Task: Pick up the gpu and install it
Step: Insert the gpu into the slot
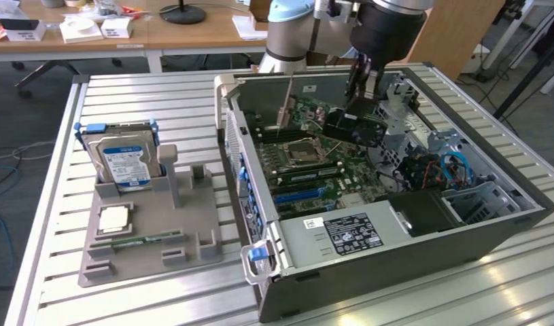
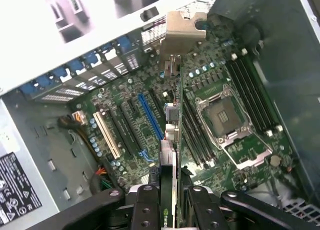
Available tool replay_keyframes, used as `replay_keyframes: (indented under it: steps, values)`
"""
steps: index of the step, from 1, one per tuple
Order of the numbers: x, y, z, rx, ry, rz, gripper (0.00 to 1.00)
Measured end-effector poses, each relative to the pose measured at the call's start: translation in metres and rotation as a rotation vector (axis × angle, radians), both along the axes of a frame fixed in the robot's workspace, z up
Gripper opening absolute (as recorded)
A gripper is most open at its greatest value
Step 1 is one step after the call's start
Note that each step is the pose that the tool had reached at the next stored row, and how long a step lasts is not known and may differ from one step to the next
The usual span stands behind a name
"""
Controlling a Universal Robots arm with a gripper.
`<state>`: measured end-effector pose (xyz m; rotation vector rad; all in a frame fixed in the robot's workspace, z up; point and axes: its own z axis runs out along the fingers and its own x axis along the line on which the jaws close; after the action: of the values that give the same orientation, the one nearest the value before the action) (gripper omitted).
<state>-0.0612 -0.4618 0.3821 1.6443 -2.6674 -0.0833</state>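
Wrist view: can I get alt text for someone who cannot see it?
The claw grips the gpu, seen edge-on, over the green motherboard. The card runs between a blue expansion slot and the CPU socket.

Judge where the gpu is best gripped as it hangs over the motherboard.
The gpu stands on edge, thin, its lower edge facing the motherboard. It is best taken by the upper long edge, from above, clamping the two flat faces, as the gripper holds it. That probably leaves the lower edge and bracket free.
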Motion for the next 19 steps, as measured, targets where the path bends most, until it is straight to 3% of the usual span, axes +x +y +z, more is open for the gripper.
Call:
replay_keyframes:
  steps: [11,19]
  values:
    - [0.0000,0.0000,-0.0023,0.0000,0.0000,0.200,0.26]
    - [0.0004,0.0000,-0.0032,0.0000,-0.0001,0.317,0.26]
